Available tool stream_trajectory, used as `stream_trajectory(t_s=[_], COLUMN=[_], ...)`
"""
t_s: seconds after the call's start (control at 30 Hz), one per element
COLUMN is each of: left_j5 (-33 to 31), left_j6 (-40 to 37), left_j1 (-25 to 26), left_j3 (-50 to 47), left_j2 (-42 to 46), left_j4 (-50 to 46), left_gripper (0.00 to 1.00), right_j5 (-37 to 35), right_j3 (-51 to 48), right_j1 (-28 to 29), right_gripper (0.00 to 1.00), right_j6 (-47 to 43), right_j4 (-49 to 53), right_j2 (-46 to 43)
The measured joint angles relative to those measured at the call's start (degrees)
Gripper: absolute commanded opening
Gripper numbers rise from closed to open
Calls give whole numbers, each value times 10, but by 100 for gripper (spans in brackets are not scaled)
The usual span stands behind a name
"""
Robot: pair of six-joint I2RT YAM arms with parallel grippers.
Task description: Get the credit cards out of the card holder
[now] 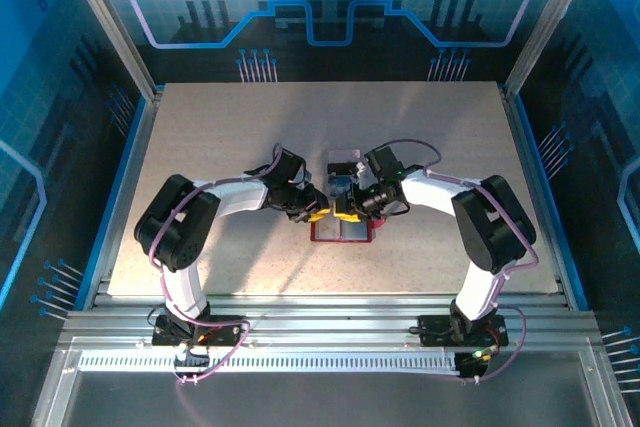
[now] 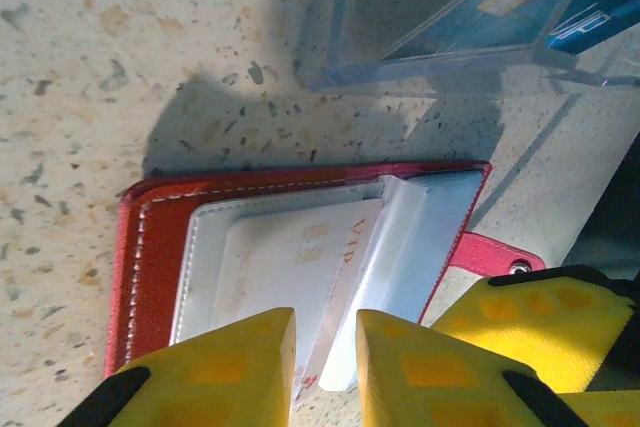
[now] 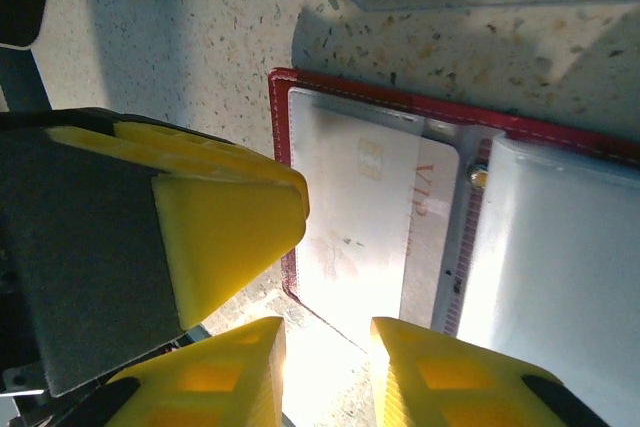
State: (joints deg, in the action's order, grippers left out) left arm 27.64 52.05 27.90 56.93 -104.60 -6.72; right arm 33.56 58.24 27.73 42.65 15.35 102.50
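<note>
Left gripper [image 2: 327, 352]: fingers narrow around credit card [image 2: 290, 257] edge, can't tell if pinching
Right gripper [image 3: 328, 352]: open above card holder [image 3: 281, 117]

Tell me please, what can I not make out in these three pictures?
Top external: the arms cover most of the card holder; its cards are too small.
Left wrist: the lower edge cuts off the left gripper, so its grip on the white card is unclear.
Left wrist: the blue card is cut by the top edge, its print blurred.
</note>
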Motion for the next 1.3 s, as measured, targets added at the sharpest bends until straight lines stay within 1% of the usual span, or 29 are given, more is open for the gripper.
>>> stream_trajectory(t_s=[0.4,0.77,1.3], left_j5=[-9,-10,-10], left_j6=[-16,-26,-27], left_j1=[-4,-9,-10], left_j3=[-3,-17,-19], left_j2=[0,0,0], left_j4=[-15,-20,-20], left_gripper=[15,15,16], right_j5=[0,-3,-41], right_j3=[10,26,48], right_j1=[18,20,22], right_gripper=[30,30,30], right_j6=[9,4,-29], right_j4=[-5,5,64], right_j2=[32,55,59])
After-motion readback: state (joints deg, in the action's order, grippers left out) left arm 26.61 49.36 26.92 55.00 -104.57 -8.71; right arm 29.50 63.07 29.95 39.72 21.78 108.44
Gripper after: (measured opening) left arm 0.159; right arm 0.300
